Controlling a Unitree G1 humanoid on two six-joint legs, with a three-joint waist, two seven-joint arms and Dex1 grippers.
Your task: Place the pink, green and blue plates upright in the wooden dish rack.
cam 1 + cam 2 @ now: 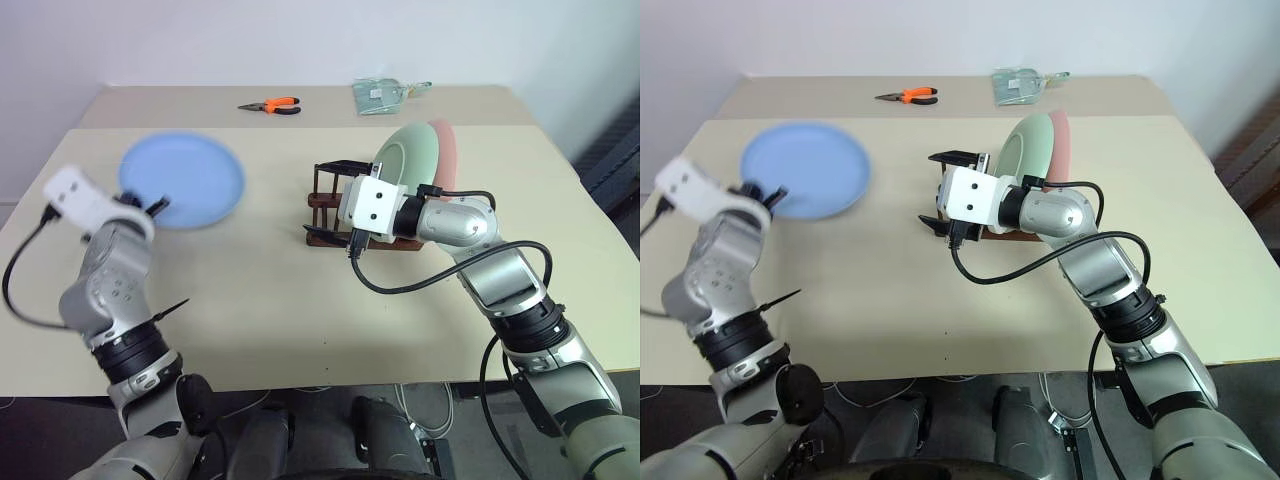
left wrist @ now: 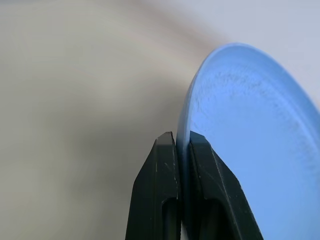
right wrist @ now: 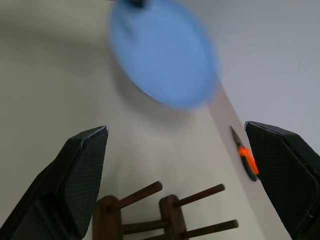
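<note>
A: Status, please. Where is the blue plate [image 1: 183,181]?

B: Pinched by its rim in the left gripper [image 2: 182,142], both fingers closed on the edge, and it looks to be lifted off the table [image 1: 270,300]. The plate's face spreads ahead of that gripper, tilted, not yet on edge.

A: And the other arm?

B: The right gripper [image 3: 177,150] has its fingers spread wide, holding nothing. It sits at the near end of the rack [image 1: 330,205], with free pegs [image 3: 197,195] just between and below its fingers. The green plate [image 1: 408,155] and pink plate [image 1: 446,150] stand upright just beyond it, at the rack's far end.

A: Advice for the carry?

B: Judgement only: the pinch is narrow (rim only, so the plate may swing). Move slowly, turn the plate on edge before reaching the pegs, and aim for a free slot beside the green plate. Pull the open gripper clear of that path first, or use it to steady the far rim.
</note>
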